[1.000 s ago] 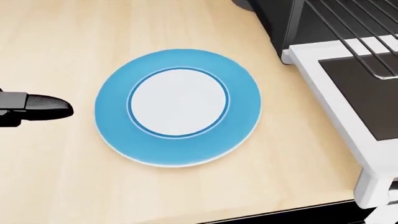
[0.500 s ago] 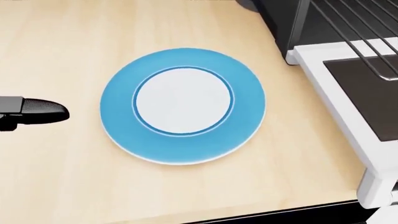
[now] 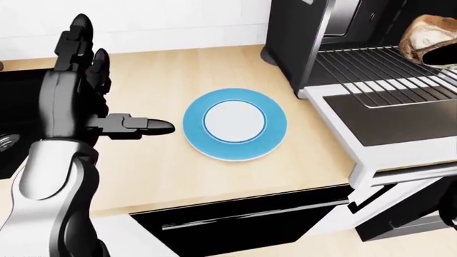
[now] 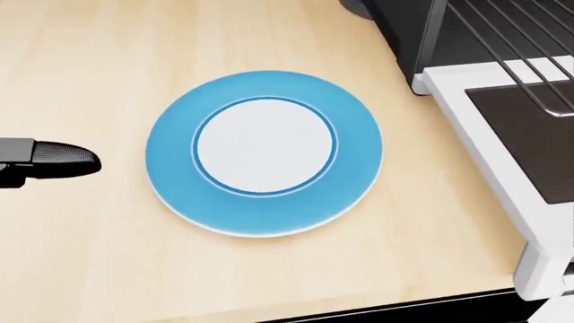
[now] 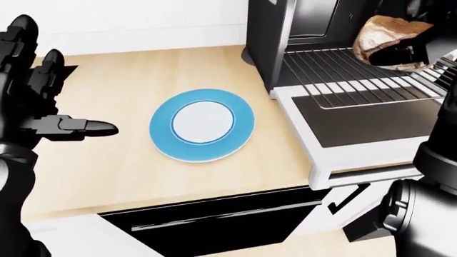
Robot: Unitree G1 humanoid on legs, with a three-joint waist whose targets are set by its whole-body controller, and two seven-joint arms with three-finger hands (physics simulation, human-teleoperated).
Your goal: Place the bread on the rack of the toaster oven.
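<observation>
The bread, a brown crusty loaf, is held in my right hand just above the wire rack of the toaster oven, at the top right of the right-eye view. The black fingers close round the loaf. The rack is pulled out over the open white door. The bread also shows at the right edge of the left-eye view. My left hand is open and empty, raised at the left, with its thumb pointing toward the plate.
An empty blue and white plate lies on the wooden counter between my left thumb and the oven door. A dark sink is at the left edge. A black opening lies below the counter's edge.
The head view has shifted a little, so the plate and oven door stand slightly further right in the picture. My left thumb has barely moved.
</observation>
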